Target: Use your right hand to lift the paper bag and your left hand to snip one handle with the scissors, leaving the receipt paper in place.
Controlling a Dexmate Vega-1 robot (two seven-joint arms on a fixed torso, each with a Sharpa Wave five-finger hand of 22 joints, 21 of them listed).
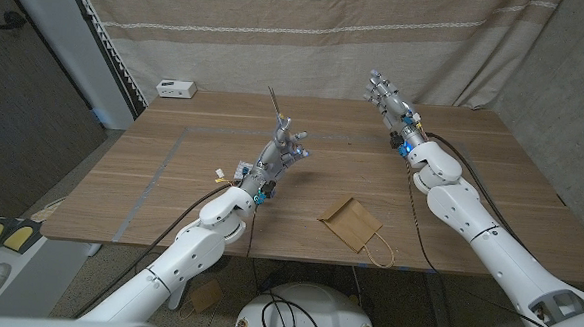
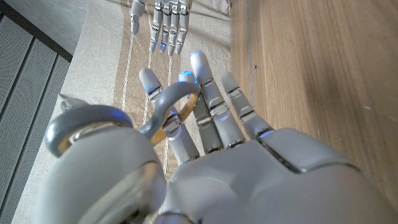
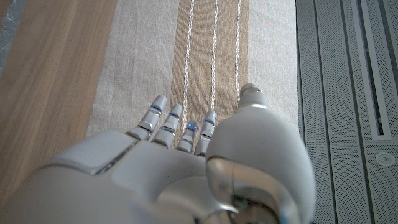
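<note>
Left hand raised over bench middle, gripping scissors: grey plastic loop handles threaded on its fingers, thin blades poking up and away toward the far edge. Left wrist view shows the rounded grey scissor loop hooked around the fingers, smooth silver-grey segmented plastic with blue lit tips. Right hand held up near the far right part of the bench, fingers spread and straight, holding nothing; right wrist view shows the same glossy grey shell and fingers reaching toward the cloth.

Paper bag lies flat near the front edge, right of centre, brown kraft paper, roughly square and turned diamond-wise, creased. Its twisted paper handle loops toward the front edge. Neither hand touches it. No print readable on it.

Bench is wood-grain planks, matte, with faint tape lines on the left part. Small white box sits at the far left corner, label too small to read. Beige woven curtain with pale stitched stripes hangs behind the far edge.
</note>
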